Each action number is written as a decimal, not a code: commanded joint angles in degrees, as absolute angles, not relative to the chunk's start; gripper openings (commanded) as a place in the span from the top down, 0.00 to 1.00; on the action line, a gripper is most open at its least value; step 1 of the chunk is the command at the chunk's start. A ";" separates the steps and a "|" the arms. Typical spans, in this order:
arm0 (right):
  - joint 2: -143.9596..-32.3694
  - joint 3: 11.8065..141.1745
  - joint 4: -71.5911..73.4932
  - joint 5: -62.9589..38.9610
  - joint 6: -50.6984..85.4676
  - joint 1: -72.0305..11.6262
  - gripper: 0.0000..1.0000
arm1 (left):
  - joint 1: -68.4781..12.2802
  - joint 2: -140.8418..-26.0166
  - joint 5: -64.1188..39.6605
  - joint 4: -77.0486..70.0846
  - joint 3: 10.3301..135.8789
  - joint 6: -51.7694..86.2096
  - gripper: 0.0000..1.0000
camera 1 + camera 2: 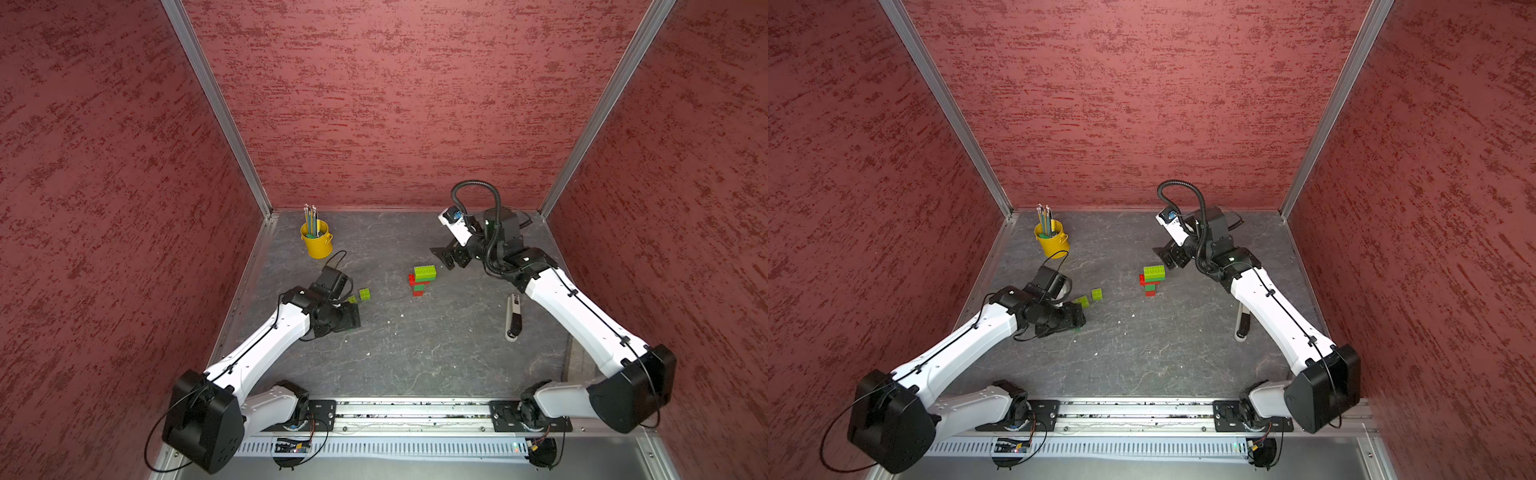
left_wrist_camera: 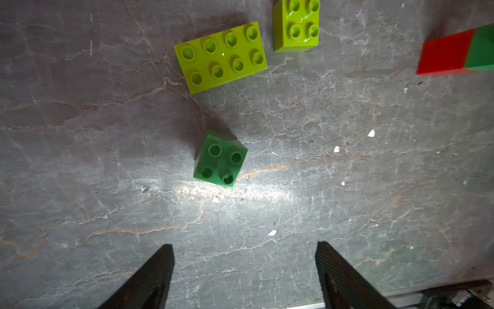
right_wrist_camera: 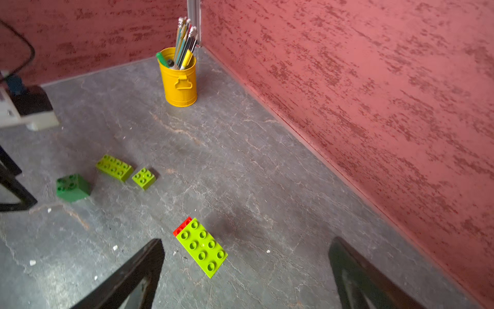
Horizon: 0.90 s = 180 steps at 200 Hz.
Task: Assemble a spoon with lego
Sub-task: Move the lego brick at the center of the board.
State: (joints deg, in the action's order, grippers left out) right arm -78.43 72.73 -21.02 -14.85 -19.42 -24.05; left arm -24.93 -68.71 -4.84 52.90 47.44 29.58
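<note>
both top views look down from high above the near edge, taking in the whole grey table (image 1: 415, 365) and the far wall (image 1: 415, 104). the left wrist camera hangs close over the dark-green brick (image 2: 220, 160), facing straight down. the right wrist camera, raised at the far right, faces the yellow bucket (image 3: 180, 83) in the far-left corner. both wrist views share the oblong lime brick (image 3: 115, 168).

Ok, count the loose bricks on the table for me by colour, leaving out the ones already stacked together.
Lime green: 2 (lime oblong brick, lime square brick)
Dark green: 1 (dark green square brick)
Red: 0
Total: 3 loose
</note>
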 commanded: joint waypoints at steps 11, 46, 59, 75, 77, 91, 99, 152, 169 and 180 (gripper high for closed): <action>-79.03 68.82 -15.47 -16.92 -11.87 -20.91 0.05 | -26.06 -73.92 -1.35 51.27 49.37 24.06 0.17; -78.60 64.42 -11.09 -23.49 -12.48 -16.76 0.07 | -25.58 -76.99 -0.69 47.51 49.78 17.15 0.19; -77.84 62.02 -7.72 -25.31 -12.57 -15.39 0.07 | -25.22 -77.70 -1.66 45.45 49.76 14.75 0.21; -77.57 60.16 -4.77 -27.13 -12.60 -14.25 0.06 | -24.38 -79.45 -2.24 44.76 50.66 12.76 0.22; -77.66 60.13 -4.58 -27.08 -12.45 -14.09 0.05 | -24.22 -79.72 -2.21 44.99 50.92 12.75 0.23; -78.89 61.26 -5.47 -28.51 -11.38 -13.16 0.05 | -22.90 -81.97 -3.10 45.77 52.24 12.16 0.27; -79.63 62.05 -6.40 -29.47 -10.77 -12.77 0.05 | -22.30 -82.88 -3.69 45.92 52.56 11.95 0.29; -82.58 64.19 -8.47 -29.49 -3.92 -10.21 0.05 | -21.27 -86.63 -4.37 47.91 54.86 11.33 0.36; -82.97 64.92 -8.70 -29.52 -3.00 -9.22 0.05 | -21.18 -87.35 -4.44 48.46 55.11 11.94 0.38; -82.97 65.42 -8.94 -29.42 -2.64 -8.69 0.05 | -21.24 -87.84 -4.93 48.23 54.81 12.31 0.39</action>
